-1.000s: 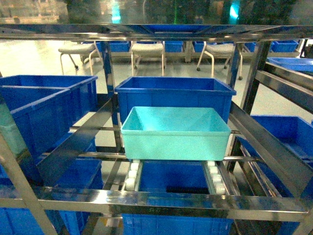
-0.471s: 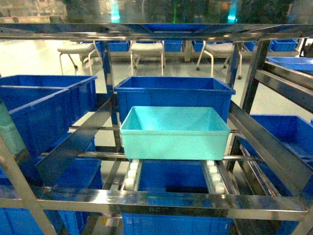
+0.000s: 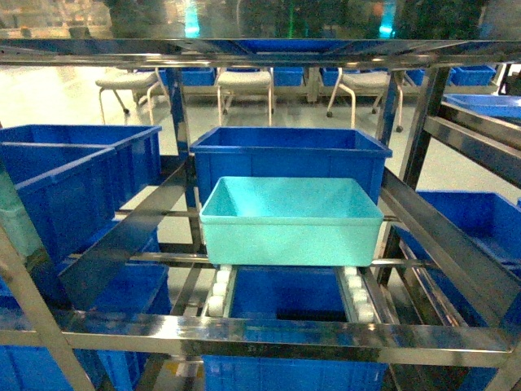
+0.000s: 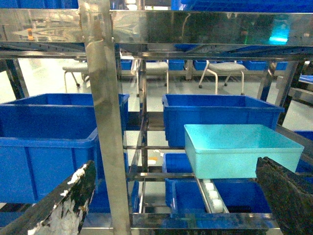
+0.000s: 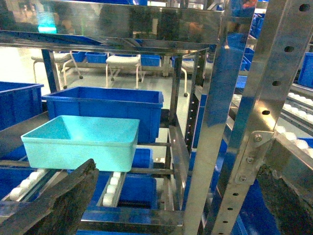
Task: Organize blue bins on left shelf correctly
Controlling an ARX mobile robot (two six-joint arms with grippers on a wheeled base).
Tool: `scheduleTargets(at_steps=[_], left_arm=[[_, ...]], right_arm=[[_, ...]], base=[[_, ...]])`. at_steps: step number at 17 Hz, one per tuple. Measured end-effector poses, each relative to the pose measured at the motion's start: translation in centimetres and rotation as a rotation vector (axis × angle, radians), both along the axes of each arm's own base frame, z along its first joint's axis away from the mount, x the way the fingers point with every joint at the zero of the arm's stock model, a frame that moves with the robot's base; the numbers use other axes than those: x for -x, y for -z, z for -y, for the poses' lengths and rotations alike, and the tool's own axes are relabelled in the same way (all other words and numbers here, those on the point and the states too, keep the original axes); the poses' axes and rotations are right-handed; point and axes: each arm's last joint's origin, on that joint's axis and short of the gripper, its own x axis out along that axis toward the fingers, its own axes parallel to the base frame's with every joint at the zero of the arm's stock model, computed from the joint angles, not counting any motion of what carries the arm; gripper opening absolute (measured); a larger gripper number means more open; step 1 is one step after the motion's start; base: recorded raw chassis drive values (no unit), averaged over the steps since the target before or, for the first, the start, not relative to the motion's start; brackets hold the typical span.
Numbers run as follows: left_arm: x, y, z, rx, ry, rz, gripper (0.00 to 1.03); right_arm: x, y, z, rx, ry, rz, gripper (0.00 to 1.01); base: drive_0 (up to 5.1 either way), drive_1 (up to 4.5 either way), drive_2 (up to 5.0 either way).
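One light turquoise blue bin (image 3: 291, 224) sits in the middle bay of the shelf (image 3: 285, 334), resting on two tracks of white rollers (image 3: 218, 293) just in front of a royal-blue crate (image 3: 289, 155). The bin is empty and level. It also shows in the left wrist view as the bin (image 4: 242, 152) and in the right wrist view as the bin (image 5: 80, 144). My left gripper (image 4: 176, 205) is open, short of the front beam, with a steel post (image 4: 105, 122) ahead of it. My right gripper (image 5: 171, 205) is open too, to the bin's right. Neither gripper shows in the head view.
Royal-blue crates (image 3: 73, 179) fill the bay to the left, and another crate (image 3: 285, 301) lies on the tier below. A slanted steel rail (image 3: 456, 244) bounds the bay on the right. White chairs (image 3: 244, 85) stand on the floor behind. A perforated post (image 5: 264, 122) is close to my right gripper.
The head view has shifted by a hair; the turquoise bin and the crates stay where they were.
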Motion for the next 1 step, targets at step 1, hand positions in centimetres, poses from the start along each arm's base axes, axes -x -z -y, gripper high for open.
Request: scheduleTargets(at_steps=[1], left_arm=[[0.00,0.00,0.00,0.000,0.000,0.000,0.98]], right_arm=[[0.00,0.00,0.00,0.000,0.000,0.000,0.98]], base=[[0.0,0.00,0.0]])
